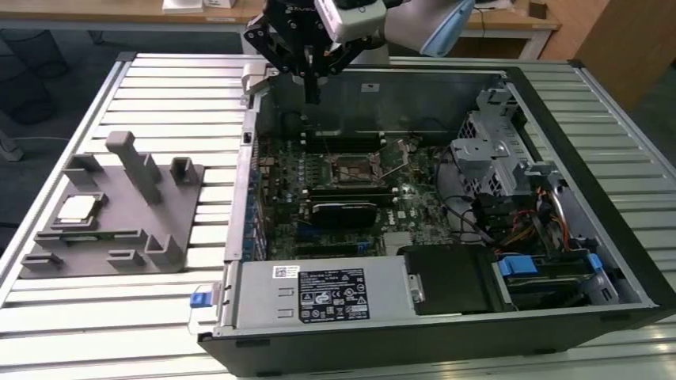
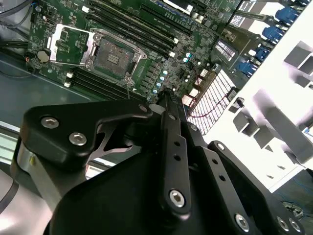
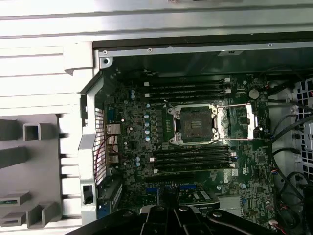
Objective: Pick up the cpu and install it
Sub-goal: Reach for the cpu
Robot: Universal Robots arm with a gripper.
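The cpu, a small pale silvery square, lies flat on the grey slotted holder block at the exterior view's left, outside the computer case. My gripper hangs above the far wall of the open case, well away from the cpu, with its fingers pressed together and nothing between them. The motherboard's socket lies below it with its metal frame swung open. Both wrist views show the socket empty, with the black gripper in the foreground.
The open computer case lies on a slatted metal table. Memory slots flank the socket. A drive cage and cables fill the exterior view's right, and the power supply sits at the front. Desks stand behind.
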